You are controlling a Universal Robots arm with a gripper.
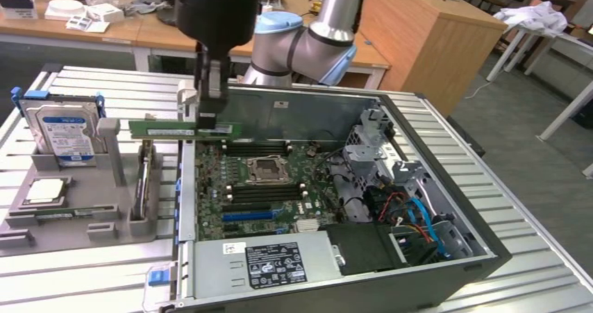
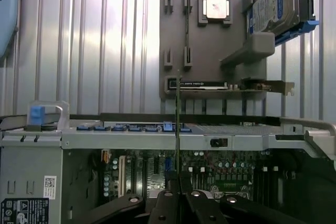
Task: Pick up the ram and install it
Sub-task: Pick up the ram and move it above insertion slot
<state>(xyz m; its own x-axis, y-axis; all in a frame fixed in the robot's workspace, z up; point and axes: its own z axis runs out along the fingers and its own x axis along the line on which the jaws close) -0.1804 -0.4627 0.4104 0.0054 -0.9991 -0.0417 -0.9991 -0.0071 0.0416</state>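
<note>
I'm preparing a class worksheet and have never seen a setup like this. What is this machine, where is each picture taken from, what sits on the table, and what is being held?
The machine is a robot arm with a gripper, a clamp at its end. One picture comes from a camera standing off the arm; the other from a camera on its wrist. On the ribbed metal table lies an open computer case with its motherboard exposed. Beside it, on the exterior view's left, a grey holder carries a hard drive and a processor chip. The gripper is shut on the ram, a thin green memory stick, held in the air by the case's wall.
</note>
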